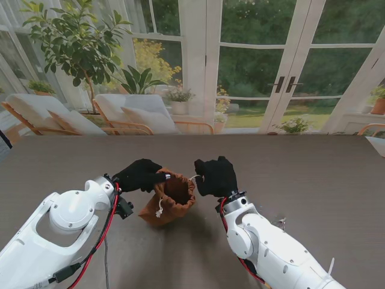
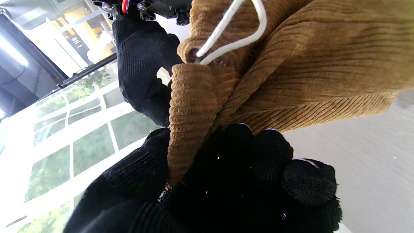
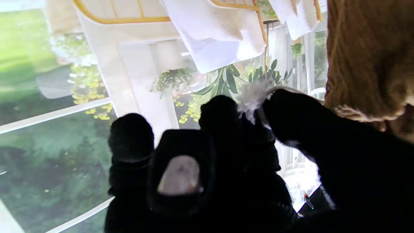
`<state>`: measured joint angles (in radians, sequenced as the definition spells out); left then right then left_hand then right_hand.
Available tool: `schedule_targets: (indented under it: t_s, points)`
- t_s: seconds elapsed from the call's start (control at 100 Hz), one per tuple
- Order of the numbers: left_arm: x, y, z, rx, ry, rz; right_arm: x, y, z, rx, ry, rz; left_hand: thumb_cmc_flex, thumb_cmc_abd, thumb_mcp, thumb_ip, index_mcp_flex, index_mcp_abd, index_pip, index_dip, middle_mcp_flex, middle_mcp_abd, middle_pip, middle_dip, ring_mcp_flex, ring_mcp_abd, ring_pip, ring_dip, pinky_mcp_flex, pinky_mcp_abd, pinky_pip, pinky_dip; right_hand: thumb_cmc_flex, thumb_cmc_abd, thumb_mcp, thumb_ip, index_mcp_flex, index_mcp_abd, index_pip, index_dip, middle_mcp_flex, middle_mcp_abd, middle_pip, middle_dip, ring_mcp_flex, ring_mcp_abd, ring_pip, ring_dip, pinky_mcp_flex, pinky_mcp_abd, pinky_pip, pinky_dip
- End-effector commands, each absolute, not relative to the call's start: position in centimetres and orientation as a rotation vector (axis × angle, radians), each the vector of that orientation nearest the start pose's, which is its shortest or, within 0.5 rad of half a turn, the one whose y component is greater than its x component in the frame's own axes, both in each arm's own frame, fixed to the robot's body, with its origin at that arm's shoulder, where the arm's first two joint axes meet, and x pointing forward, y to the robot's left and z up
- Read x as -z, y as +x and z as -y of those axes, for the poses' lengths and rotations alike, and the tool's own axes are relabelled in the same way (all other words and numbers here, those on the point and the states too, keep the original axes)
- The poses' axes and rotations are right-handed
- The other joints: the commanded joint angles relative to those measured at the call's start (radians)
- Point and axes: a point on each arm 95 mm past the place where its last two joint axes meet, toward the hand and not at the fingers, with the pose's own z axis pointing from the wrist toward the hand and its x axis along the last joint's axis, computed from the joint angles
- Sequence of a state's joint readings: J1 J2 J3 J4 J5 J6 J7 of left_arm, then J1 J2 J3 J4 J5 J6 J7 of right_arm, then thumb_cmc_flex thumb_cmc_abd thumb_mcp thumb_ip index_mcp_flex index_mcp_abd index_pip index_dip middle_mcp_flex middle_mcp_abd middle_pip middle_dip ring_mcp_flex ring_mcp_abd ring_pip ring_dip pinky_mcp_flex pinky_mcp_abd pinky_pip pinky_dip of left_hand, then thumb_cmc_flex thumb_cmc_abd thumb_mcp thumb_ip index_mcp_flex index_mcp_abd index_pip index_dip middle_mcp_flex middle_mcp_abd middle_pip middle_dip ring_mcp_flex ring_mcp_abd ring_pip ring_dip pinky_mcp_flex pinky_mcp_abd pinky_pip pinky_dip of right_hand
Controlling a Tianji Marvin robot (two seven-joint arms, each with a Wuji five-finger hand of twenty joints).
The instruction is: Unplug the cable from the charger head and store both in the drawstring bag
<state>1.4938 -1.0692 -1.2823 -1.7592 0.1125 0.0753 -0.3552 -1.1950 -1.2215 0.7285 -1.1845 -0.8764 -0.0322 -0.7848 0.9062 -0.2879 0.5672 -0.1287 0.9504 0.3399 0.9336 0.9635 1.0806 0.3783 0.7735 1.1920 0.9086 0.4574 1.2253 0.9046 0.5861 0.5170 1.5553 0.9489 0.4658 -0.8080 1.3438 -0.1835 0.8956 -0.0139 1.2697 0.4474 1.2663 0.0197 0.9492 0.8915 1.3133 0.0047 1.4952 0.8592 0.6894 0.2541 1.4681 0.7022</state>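
The brown corduroy drawstring bag (image 1: pixel 171 201) hangs above the table between my hands, its mouth open upward. My left hand (image 1: pixel 139 174) is shut on the bag's left rim; in the left wrist view its fingers (image 2: pixel 252 161) pinch the ribbed rim (image 2: pixel 190 106) beside the white drawstring (image 2: pixel 233 35). My right hand (image 1: pixel 215 176) is at the right rim, shut on the drawstring's frayed white end (image 3: pixel 252 97), with the bag (image 3: pixel 365 58) right beside it. No cable or charger head shows in any view; the bag's inside is dark.
A small pale item (image 1: pixel 281 223) lies on the dark table (image 1: pixel 313 174) to the right of my right arm. A white object (image 1: pixel 378 144) sits at the far right edge. A knotted cord end (image 1: pixel 159 212) hangs down the bag's front.
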Motion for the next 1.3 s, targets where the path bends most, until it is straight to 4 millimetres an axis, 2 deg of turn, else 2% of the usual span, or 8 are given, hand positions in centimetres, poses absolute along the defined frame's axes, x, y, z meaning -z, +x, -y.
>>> schedule_targets:
  t_s: [0.0, 0.11, 0.27, 0.48, 0.74, 0.97, 1.29]
  points:
    - [24.9, 41.2, 2.0, 2.04, -1.986, -1.352, 32.3, 43.6, -11.2, -1.965, 0.806, -1.099, 0.013, 0.034, 0.028, -0.033, -0.006, -0.003, 0.03, 0.009, 0.031, 0.0, 0.02, 0.015, 0.034, 0.016, 0.044, 0.019, 0.022, -0.043, 0.037, 0.009, -0.012, -0.045, 0.093, 0.042, 0.027, -0.009, 0.032, 0.049, 0.098, 0.028, 0.012, 0.026, 0.007, -0.12, 0.054, 0.026, 0.397, -0.037, 0.055, -0.026]
    - [24.9, 41.2, 2.0, 2.043, -1.985, -1.349, 32.1, 43.5, -11.2, -1.956, 0.796, -1.068, 0.013, 0.035, 0.028, -0.032, -0.006, -0.002, 0.03, 0.009, 0.031, -0.001, 0.02, 0.015, 0.035, 0.015, 0.044, 0.019, 0.024, -0.043, 0.037, 0.009, -0.014, -0.048, 0.116, 0.043, 0.032, 0.001, 0.034, 0.082, 0.152, 0.011, -0.009, 0.033, 0.008, -0.156, 0.087, 0.052, 0.421, -0.073, 0.1, -0.018]
    - [24.9, 41.3, 2.1, 2.042, -1.989, -1.351, 32.4, 43.4, -11.4, -1.985, 0.832, -1.03, 0.013, 0.035, 0.025, -0.031, -0.006, -0.003, 0.027, 0.007, 0.029, -0.001, 0.018, 0.014, 0.034, 0.018, 0.043, 0.018, 0.024, -0.043, 0.037, 0.01, -0.007, -0.015, 0.136, 0.027, 0.003, 0.02, 0.058, 0.136, 0.177, -0.002, -0.007, 0.042, 0.007, -0.145, 0.106, 0.068, 0.428, -0.072, 0.131, -0.009]
    - [25.0, 41.1, 2.1, 2.033, -2.004, -1.345, 32.7, 43.2, -11.5, -2.011, 0.903, -0.983, 0.014, 0.036, 0.024, -0.03, -0.003, 0.0, 0.021, 0.003, 0.03, 0.004, 0.015, 0.011, 0.032, 0.022, 0.04, 0.017, 0.023, -0.04, 0.036, 0.01, -0.001, -0.006, 0.145, 0.006, -0.004, 0.063, 0.074, 0.131, 0.181, 0.018, 0.02, 0.033, 0.007, -0.133, 0.124, 0.079, 0.433, -0.07, 0.156, 0.002]
    - [25.0, 41.2, 2.2, 2.041, -2.002, -1.338, 33.2, 43.3, -11.8, -1.96, 1.011, -0.886, 0.013, 0.037, 0.023, -0.029, 0.0, 0.0, 0.018, 0.001, 0.031, 0.005, 0.015, 0.009, 0.034, 0.024, 0.039, 0.017, 0.026, -0.037, 0.036, 0.01, 0.008, -0.051, 0.183, 0.0, 0.026, 0.093, 0.082, 0.129, 0.184, 0.015, 0.082, 0.008, 0.008, -0.169, 0.152, 0.1, 0.448, -0.104, 0.212, 0.023]
    - [24.9, 41.2, 2.2, 2.051, -1.997, -1.336, 33.2, 43.5, -12.1, -1.93, 0.951, -0.895, 0.013, 0.038, 0.023, -0.028, 0.001, 0.002, 0.015, 0.0, 0.033, 0.005, 0.015, 0.008, 0.036, 0.025, 0.039, 0.016, 0.027, -0.034, 0.037, 0.01, 0.019, -0.076, 0.201, 0.015, 0.025, 0.123, 0.11, 0.135, 0.188, -0.002, 0.167, -0.007, 0.008, -0.202, 0.186, 0.123, 0.463, -0.144, 0.28, 0.042]
    - [25.0, 41.1, 2.3, 2.05, -2.007, -1.332, 32.2, 43.9, -12.1, -1.897, 0.85, -0.94, 0.015, 0.04, 0.019, -0.027, -0.001, 0.002, 0.012, -0.002, 0.031, 0.006, 0.014, 0.007, 0.034, 0.026, 0.038, 0.016, 0.026, -0.034, 0.036, 0.011, 0.037, -0.084, 0.226, 0.028, 0.011, 0.216, 0.172, 0.165, 0.189, 0.023, 0.246, -0.06, 0.009, -0.2, 0.201, 0.133, 0.475, -0.153, 0.35, 0.063]
